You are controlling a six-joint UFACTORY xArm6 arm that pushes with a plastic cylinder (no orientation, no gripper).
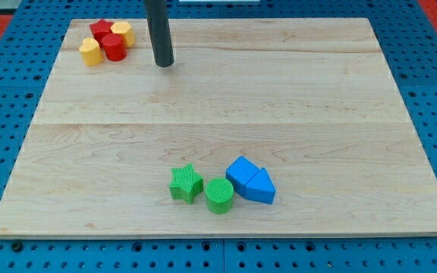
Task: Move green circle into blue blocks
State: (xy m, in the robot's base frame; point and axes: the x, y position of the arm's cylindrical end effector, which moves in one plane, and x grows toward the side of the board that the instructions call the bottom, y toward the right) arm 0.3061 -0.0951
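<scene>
I have no gripper to open or close here, only a dark rod, and my tip sits on the wooden board near the view's top, holding nothing and touching no block. Just off at its nine o'clock is a tight cluster: a red block of uncertain shape, a red cylinder, a yellow cylinder and a second yellow block. None of them matters to the job, and I judge the tip stands clear of them so it will not disturb them.

The green circle lies near the view's bottom, well apart from my tip, roughly at its five o'clock. A green star sits just beside the circle at its ten o'clock, perhaps touching. The two blue blocks, a blue cube and a blue wedge pressed against each other, lie at the circle's two to three o'clock, with the cube's near corner almost at the circle's edge; I cannot tell whether they touch.

So the circle seems nearly home. In my judgement the remaining push is short, made from the circle's eight or nine o'clock side, and the star crowds that approach, so I risk dragging it along.
</scene>
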